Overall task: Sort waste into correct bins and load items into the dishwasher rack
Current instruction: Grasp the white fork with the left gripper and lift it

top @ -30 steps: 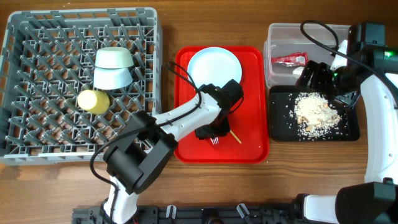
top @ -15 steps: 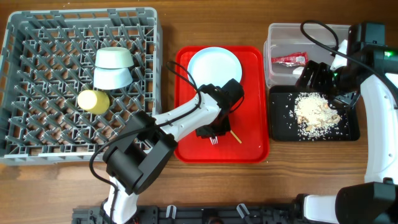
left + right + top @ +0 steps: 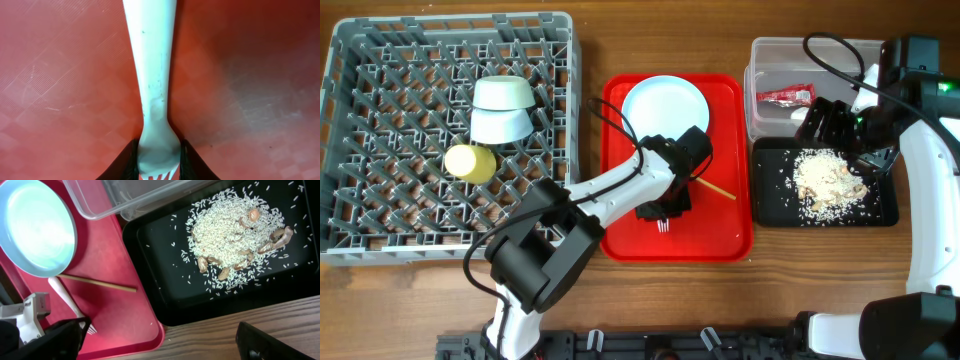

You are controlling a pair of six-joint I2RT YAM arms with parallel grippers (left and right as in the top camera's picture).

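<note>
Now chopstick (image 3: pixel 717 188) is lying further up and right on red tray (image 3: pixel 730 240) than half second ago, nudged clear. Your left gripper (image 3: pixel 159 167) is clamping white fork (image 3: pixel 150 75) near tines, flat on tray, lift toward dishwasher rack (image 3: pixel 380 235) pending. Right gripper (image 3: pixel 825 122): wide open, empty.

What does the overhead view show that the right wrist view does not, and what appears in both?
Only the overhead view shows the dishwasher rack holding two mint-green bowls and a yellow-green cup, plus the red snack wrapper in the clear tub. Only the right wrist view resolves the food scraps as separate rice grains with brown bits. Both show the red serving tray with the white plate, a wooden chopstick and the white plastic fork, and the black tray beside it.
</note>
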